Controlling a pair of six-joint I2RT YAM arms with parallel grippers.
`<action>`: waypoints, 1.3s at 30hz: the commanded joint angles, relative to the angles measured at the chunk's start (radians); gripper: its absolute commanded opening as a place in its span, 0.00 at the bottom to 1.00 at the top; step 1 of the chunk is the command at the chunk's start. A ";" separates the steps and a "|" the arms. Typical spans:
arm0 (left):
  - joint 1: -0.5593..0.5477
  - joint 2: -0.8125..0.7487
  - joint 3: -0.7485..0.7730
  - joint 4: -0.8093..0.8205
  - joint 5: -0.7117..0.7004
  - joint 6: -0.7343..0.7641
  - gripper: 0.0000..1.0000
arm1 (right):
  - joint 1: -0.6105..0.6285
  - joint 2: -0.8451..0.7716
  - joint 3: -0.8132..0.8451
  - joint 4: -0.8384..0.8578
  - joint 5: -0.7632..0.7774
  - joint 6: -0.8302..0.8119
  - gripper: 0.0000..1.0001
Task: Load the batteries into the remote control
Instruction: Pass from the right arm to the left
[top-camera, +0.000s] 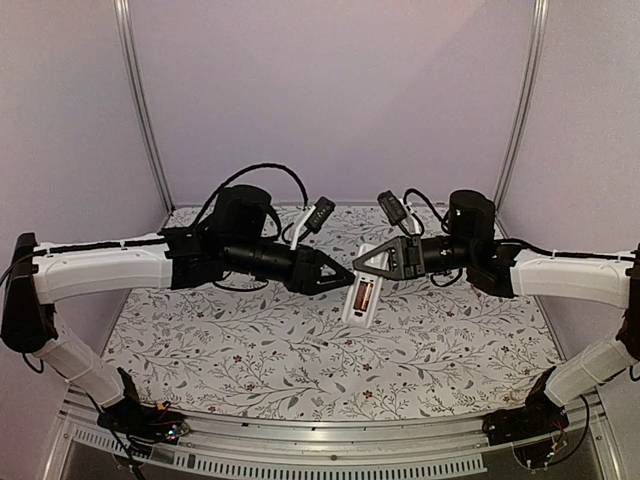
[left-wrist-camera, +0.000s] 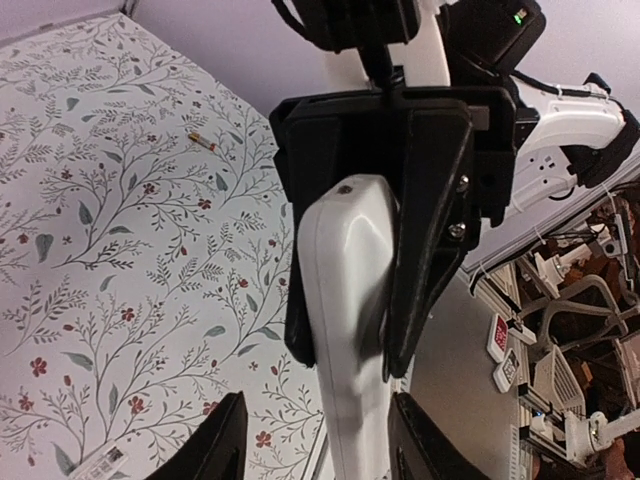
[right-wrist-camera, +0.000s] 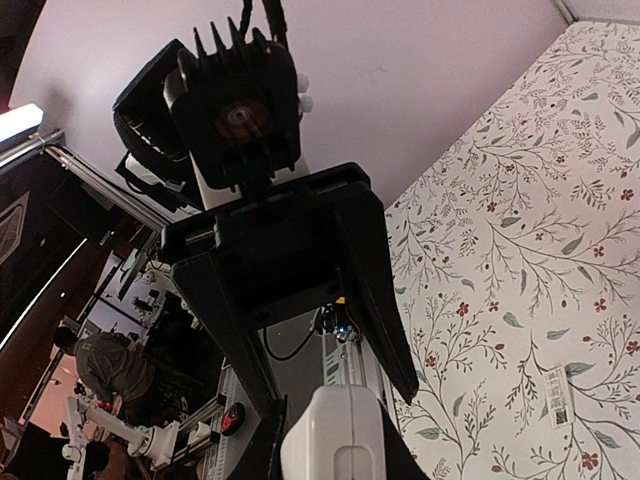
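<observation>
The white remote control (top-camera: 358, 308) hangs in the air over the middle of the cloth, tilted, with my right gripper (top-camera: 364, 264) shut on its upper end. Its open back faces up, and one reddish-gold battery (top-camera: 365, 294) lies in the recess. My left gripper (top-camera: 338, 278) faces it from the left. In the left wrist view the left gripper (left-wrist-camera: 325, 445) stands open astride the remote control (left-wrist-camera: 345, 330), with a gap on the left side. Another battery (left-wrist-camera: 202, 141) lies on the cloth farther off. The right wrist view shows the remote control's end (right-wrist-camera: 340, 435) between the right gripper's (right-wrist-camera: 332, 455) fingers.
The floral cloth (top-camera: 250, 340) covers the table between plain walls, with metal posts (top-camera: 140, 100) at the back corners. A small white barcode label (left-wrist-camera: 100, 462) lies flat on the cloth. The aluminium rail (top-camera: 320, 440) and both arm bases run along the near edge.
</observation>
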 joint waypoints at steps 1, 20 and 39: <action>-0.001 0.026 -0.019 0.107 0.098 -0.053 0.49 | 0.017 0.005 0.040 0.030 -0.051 -0.029 0.00; -0.007 0.062 -0.040 0.208 0.154 -0.121 0.25 | 0.033 0.030 0.073 0.032 -0.060 -0.033 0.03; 0.033 0.036 -0.101 0.285 0.128 -0.174 0.01 | -0.192 -0.065 0.022 -0.133 0.082 -0.013 0.69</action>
